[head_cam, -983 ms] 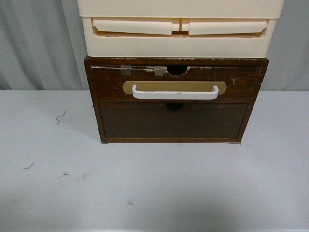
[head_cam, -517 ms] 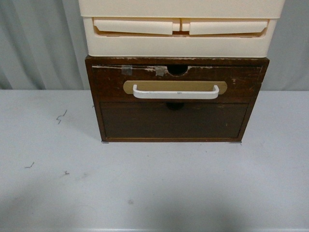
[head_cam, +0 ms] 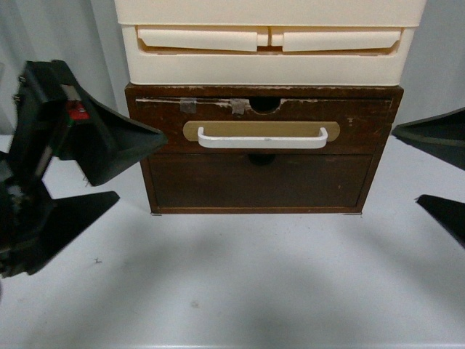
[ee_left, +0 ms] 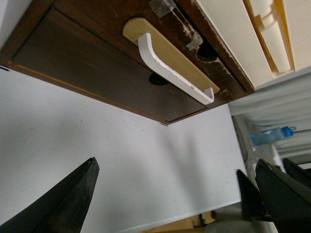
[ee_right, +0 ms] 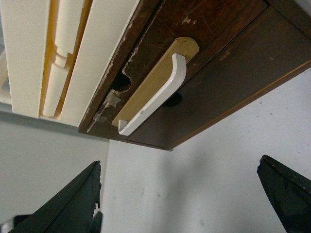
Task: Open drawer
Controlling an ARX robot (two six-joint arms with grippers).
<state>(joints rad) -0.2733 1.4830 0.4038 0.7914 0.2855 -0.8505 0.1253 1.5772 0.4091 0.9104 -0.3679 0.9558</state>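
The drawer [head_cam: 363, 116] is the wide dark brown top one of the wooden cabinet. It is closed, with a white bar handle [head_cam: 261, 138] on a tan oval plate, a half-round notch and tape pieces on its top edge. My left gripper [head_cam: 142, 165] is open and empty, just left of the cabinet's front corner. My right gripper [head_cam: 405, 164] is open and empty at the right edge, beside the cabinet's right side. The left wrist view shows the handle [ee_left: 170, 73] beyond the open left gripper [ee_left: 175, 162]. The right wrist view shows the handle [ee_right: 155, 92] beyond the open right gripper [ee_right: 180, 160].
A plain dark brown panel [head_cam: 261, 180] without a handle sits under the drawer. Cream plastic drawers [head_cam: 269, 69] are stacked on the cabinet. The cabinet stands on a white table [head_cam: 240, 276] with a grey curtain behind. A blue bottle [ee_left: 272, 136] lies beyond the table's edge.
Both grippers have come into the front view, the left from the left side and the right from the right edge. The drawer stays closed.
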